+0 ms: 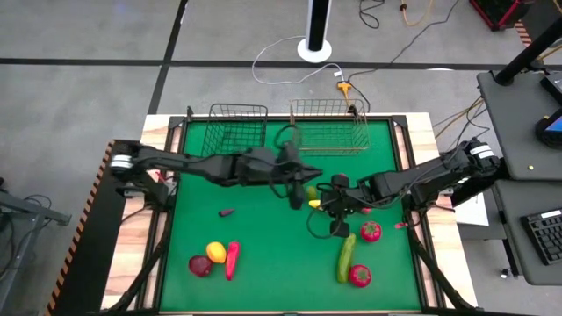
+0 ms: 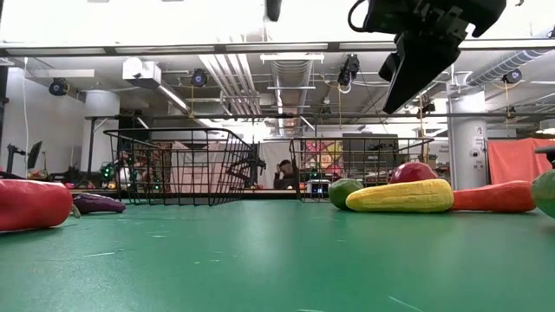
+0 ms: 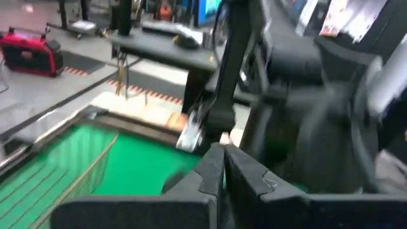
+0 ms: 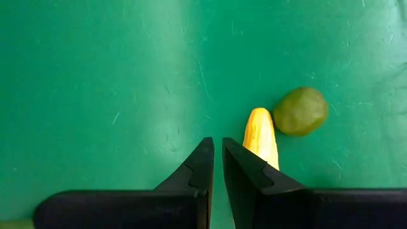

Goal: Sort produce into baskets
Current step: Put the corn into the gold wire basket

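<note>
Right wrist view alone shows the ridged yellow corn cob [image 4: 261,137] touching a round green lime [image 4: 300,111] on the green felt mat [image 4: 95,76], under the empty, pinched-shut right gripper [image 4: 218,149]. Overhead, the left gripper [image 1: 294,180], clenched and empty, hovers near the silvery wire basket [image 1: 329,123].

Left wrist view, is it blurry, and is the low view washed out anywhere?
Left wrist view: smeared throughout, only the shut left gripper reads fairly clearly. Low view: ceiling lights blow out the top, leaving the right gripper a dark silhouette; the yellow corn stays sharp.
</note>
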